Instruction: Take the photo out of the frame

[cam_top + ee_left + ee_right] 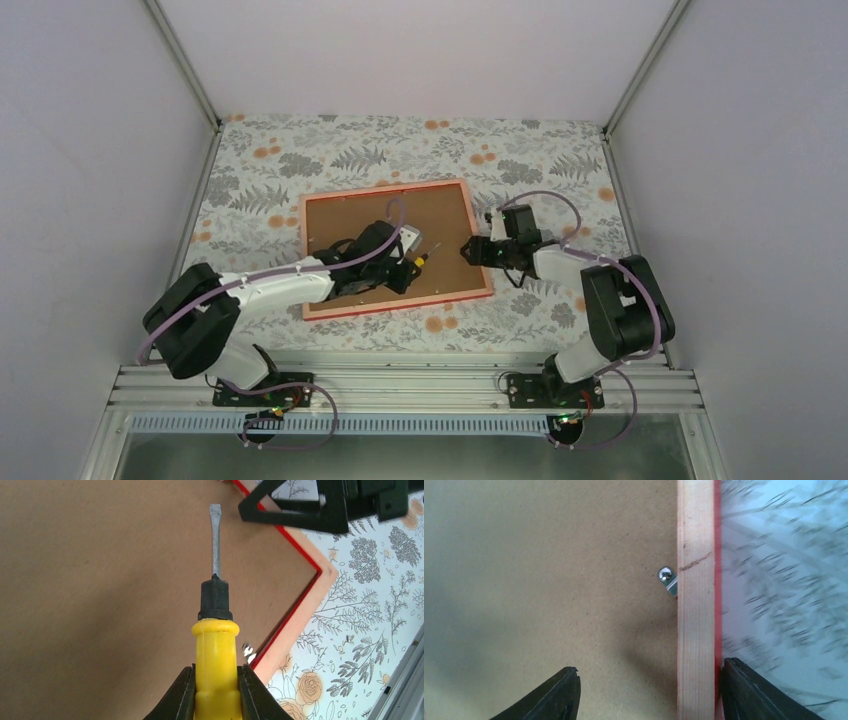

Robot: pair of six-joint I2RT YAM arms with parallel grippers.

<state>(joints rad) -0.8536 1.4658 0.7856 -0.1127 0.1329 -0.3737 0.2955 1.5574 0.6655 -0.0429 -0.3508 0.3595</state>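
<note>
The frame (385, 187) lies face down in the middle of the table, its brown back board (365, 215) up inside the pale rim. The photo is hidden beneath the board. My left gripper (404, 268) hovers over the board's right half, shut on a yellow-handled screwdriver (216, 650). The flat blade (215, 535) points toward the right rim. My right gripper (649, 680) is open at the frame's right side; one finger (554, 692) is over the board and the other (749, 690) is beyond the rim (696, 605).
A small metal turn tab (667, 577) sits at the inner edge of the right rim, and another tab (247, 652) shows near the screwdriver handle. Floral tablecloth (520, 160) surrounds the frame. Grey walls close in three sides.
</note>
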